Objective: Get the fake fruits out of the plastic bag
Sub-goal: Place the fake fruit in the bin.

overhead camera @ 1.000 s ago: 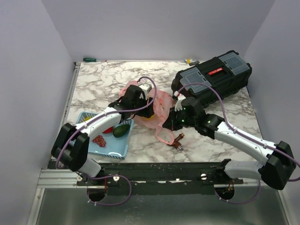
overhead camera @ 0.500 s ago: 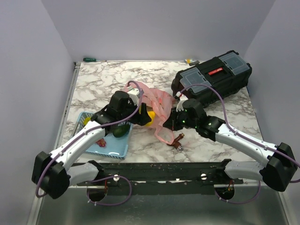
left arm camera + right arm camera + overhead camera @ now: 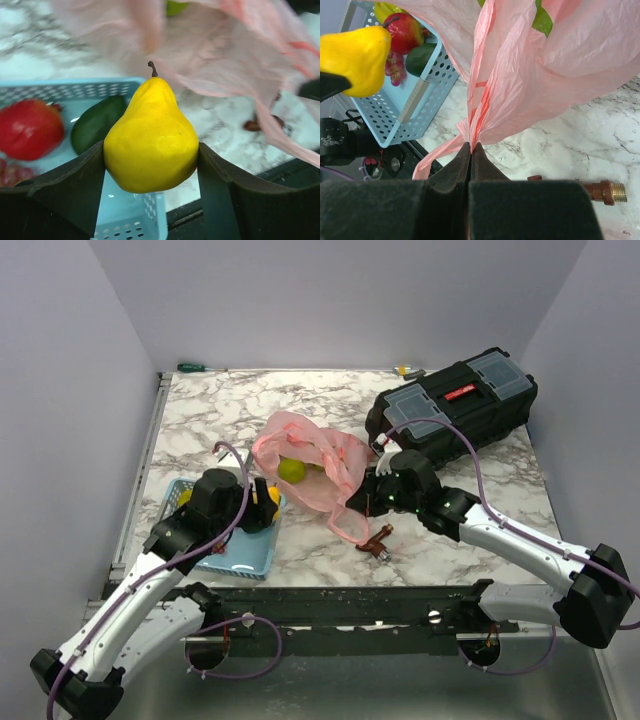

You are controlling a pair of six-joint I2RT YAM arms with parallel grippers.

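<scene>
Fruit transfer in progress: left gripper carries yellow pear, right gripper pinches pink plastic bag.
The left gripper's jaws stand partly open, clamped on the pear's wide base. The blue basket lies below and to its left, so it should probably shift left over the basket, lower, then release gently. The right gripper's jaws are fully closed on a fold of the bag, and a green fruit sits inside, beyond its fingertips.

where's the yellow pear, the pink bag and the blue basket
yellow pear (image 3: 150, 147): left wrist view, on its wide lower belly.
pink plastic bag (image 3: 338, 462): top external view, on the crinkled film of its right side.
blue basket (image 3: 250, 558): top external view, on bare floor near its front right corner.
</scene>
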